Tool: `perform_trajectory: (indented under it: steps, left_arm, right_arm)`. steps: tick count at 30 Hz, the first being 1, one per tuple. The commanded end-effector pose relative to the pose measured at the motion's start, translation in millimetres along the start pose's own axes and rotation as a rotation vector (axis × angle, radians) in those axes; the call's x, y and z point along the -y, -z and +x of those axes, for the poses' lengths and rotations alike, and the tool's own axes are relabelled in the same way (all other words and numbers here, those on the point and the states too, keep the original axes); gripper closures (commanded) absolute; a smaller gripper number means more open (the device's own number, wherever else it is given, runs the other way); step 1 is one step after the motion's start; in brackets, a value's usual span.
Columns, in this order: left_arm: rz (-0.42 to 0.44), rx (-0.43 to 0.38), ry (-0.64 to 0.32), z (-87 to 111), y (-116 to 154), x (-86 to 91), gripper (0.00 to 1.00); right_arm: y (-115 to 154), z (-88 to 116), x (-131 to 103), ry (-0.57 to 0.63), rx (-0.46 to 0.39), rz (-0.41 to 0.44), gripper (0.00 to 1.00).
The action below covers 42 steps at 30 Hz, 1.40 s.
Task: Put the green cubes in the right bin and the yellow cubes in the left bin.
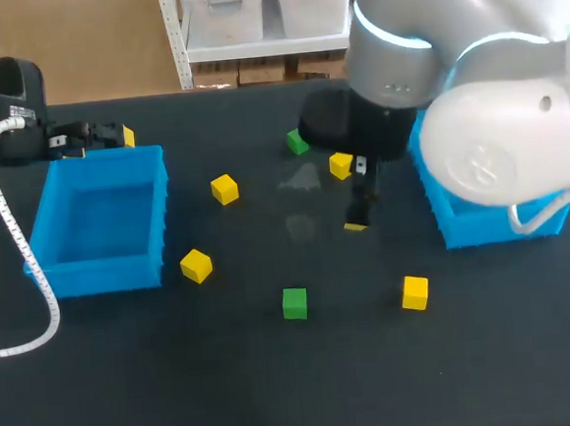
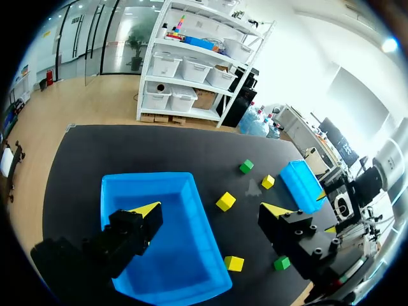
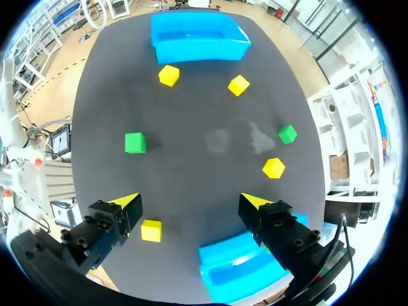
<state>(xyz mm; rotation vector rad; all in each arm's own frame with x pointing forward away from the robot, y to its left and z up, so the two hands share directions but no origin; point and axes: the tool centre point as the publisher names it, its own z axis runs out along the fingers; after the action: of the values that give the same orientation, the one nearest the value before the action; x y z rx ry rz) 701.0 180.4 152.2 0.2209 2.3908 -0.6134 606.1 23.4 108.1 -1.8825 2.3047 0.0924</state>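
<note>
We're holding the right gripper [image 3: 190,203] over mid-table [image 1: 181,399], fingers spread apart w/ nothing btwn them. The left gripper [image 2: 210,210] is hanging at the far side of the left bin [image 2: 182,248], also wide apart and empty. The left bin is showing bare blue inside. The right bin [image 3: 229,261] is mostly hidden under our right arm in the head view, but the right wrist view is showing a bit of green inside, so it's prob. holding a green cube.

Six cubes are sitting loose on the table. The front green cube [image 1: 294,303] is alone toward the near edge. The far green cube [image 1: 297,142] is beyond the right gripper, near the far yellow cube [image 1: 340,164]. The mid yellow cube [image 1: 225,188] and left yellow cube [image 1: 196,265] are lying close to the left bin, and the front yellow cube [image 1: 416,291] is lying off the right bin's near corner.

We're judging the step as picking another cube. For the right arm the front green cube is looking easiest, since it's standing clear on all sides. We should be:
- squaring the fingers to two flat faces, not corners
- centring the cube btwn the tips before closing
- lifting clear, then carrying it over the right bin's wall, not into it

For the far green cube we'd be keeping the fingers off the far yellow cube. The yellows by the left bin are suiting the left arm.
</note>
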Motion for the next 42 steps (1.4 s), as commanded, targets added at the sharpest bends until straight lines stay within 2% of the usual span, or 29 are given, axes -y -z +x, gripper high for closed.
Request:
perform_trajectory:
  steps: [1, 10, 19, 30, 42]
  left_arm:
    - [0.013, 0.006, -0.003, 1.3, 0.1, -2.8, 0.0]
    - [0.013, 0.006, -0.003, 1.3, 0.1, -2.8, 0.0]
    - [0.013, 0.006, -0.003, 1.3, 0.1, -2.8, 0.0]
    - [0.013, 0.006, -0.003, 1.3, 0.1, -2.8, 0.0]
    - [0.013, 0.006, -0.003, 1.3, 0.1, -2.8, 0.0]
  right_arm:
    - [-1.5, -2.4, -14.5, -0.005, -0.004, 0.007, 0.0]
    - [-15.5, -13.5, -39.8, -0.006, -0.006, -0.018, 0.0]
    - [-42.3, -29.2, -61.3, -0.008, -0.015, -0.049, 0.0]
    - [-79.3, -37.3, -68.2, 0.008, -0.052, -0.035, 0.0]
    - [-92.4, -44.0, -77.8, 0.008, -0.067, -0.006, 0.0]
